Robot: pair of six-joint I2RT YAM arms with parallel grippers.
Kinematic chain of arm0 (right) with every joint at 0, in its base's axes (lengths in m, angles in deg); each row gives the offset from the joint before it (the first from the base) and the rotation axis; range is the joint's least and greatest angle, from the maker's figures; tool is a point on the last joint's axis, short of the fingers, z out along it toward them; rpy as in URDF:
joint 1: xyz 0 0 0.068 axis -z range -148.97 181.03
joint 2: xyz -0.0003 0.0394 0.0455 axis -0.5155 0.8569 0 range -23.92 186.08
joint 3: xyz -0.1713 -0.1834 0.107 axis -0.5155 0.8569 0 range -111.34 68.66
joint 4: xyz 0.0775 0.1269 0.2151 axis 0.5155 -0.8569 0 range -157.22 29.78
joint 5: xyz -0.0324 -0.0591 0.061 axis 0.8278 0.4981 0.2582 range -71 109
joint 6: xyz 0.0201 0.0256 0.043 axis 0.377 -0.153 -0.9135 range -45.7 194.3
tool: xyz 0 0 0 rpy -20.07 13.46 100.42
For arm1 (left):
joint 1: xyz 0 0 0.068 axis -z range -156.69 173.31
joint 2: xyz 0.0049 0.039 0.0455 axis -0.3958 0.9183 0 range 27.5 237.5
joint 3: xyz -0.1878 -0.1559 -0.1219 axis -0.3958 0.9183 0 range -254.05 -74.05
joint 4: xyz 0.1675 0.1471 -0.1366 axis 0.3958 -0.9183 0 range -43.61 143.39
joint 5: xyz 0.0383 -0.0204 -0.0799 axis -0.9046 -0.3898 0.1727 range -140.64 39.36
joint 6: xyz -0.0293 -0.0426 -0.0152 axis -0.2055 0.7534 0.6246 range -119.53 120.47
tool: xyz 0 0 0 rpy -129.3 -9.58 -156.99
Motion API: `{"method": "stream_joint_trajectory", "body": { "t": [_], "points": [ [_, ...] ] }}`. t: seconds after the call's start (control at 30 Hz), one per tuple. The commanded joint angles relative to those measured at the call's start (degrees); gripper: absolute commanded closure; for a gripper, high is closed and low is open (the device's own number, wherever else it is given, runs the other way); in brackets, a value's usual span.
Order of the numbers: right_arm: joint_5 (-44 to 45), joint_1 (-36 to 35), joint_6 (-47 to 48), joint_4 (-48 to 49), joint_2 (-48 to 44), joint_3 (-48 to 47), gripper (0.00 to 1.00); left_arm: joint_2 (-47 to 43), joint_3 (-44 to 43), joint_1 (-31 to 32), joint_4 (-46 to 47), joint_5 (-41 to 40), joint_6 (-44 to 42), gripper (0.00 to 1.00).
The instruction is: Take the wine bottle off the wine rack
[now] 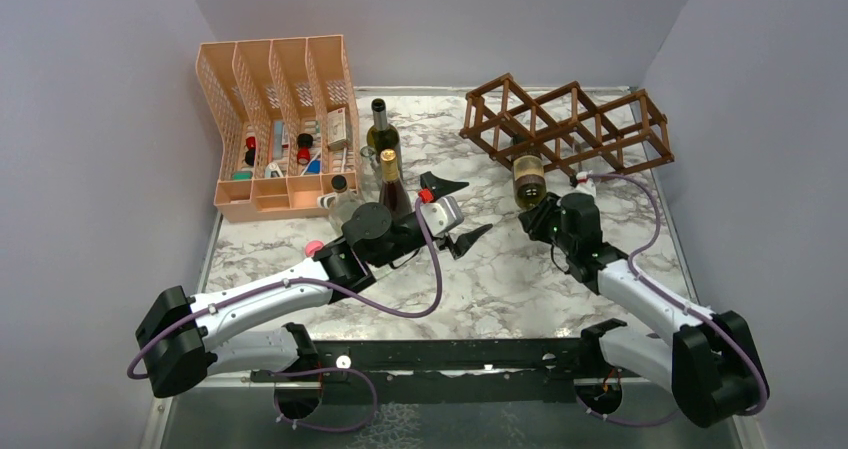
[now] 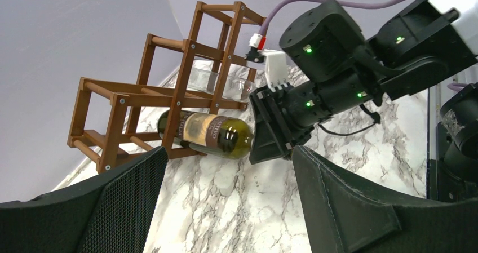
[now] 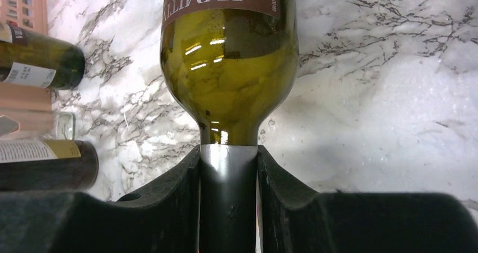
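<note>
So, right gripper [image 3: 228, 158] jaws are clenched on the neck of the wine bottle [image 3: 228, 67]. One jaw sits on each side of the dark foil capsule [image 3: 228, 208], just behind the shoulder. Ahead of the jaws the body lies on its side in a low cell of the wine rack [image 2: 179, 98], base end in among the bars, shoulder and neck sticking out toward the jaws. We judge it not yet off the rack.

Left gripper [image 1: 479, 206] jaws are spread wide, holding nothing. It hangs off to the side of the right jaws over the tabletop [image 1: 500, 279], apart from the bottle.

Handling:
- **Material:** glass, so rigid and fragile.
- **Weight:** the tint suggests it may hold liquid, but we cannot tell for sure, so we treat it as heavy for a neck grip.
- **Balance:** the mass sits well ahead of the jaws, so the body will want to droop once the bars stop carrying it.
- **Grip surface:** the foil is smooth, so slip or twist in the jaws looks likely.

We think the neck hold suits a straight pull back along the bottle's axis. For a lift, the free left jaws could take the body near the label [image 2: 206, 130].

Risk: the base could catch a bar and drag the light wooden rack along. Other bottles [image 1: 381, 129] stand beyond the left jaws, off the pull path.
</note>
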Motion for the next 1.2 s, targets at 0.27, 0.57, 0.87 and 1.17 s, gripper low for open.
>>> {"method": "stream_joint_trajectory", "body": {
  "t": [0.27,0.57,0.87,1.17],
  "points": [
    [-4.9,-0.1,-4.0,-13.2,-14.0,-1.6,0.99,0.4,0.3,0.0,1.6,-0.1,0.6,0.13],
    [-3.8,-0.1,-5.7,-27.9,-20.9,-5.7,0.99,1.1,0.3,0.0,1.6,0.0,0.6,0.12],
    [-5.8,-0.1,-6.6,-42.3,-27.4,-10.8,0.99,1.9,0.3,0.1,1.6,0.5,1.1,0.12],
    [-11.2,-0.1,-3.9,-54.4,-28.8,-16.9,0.99,2.6,0.2,0.6,1.6,1.6,1.0,0.12]
  ]
}}
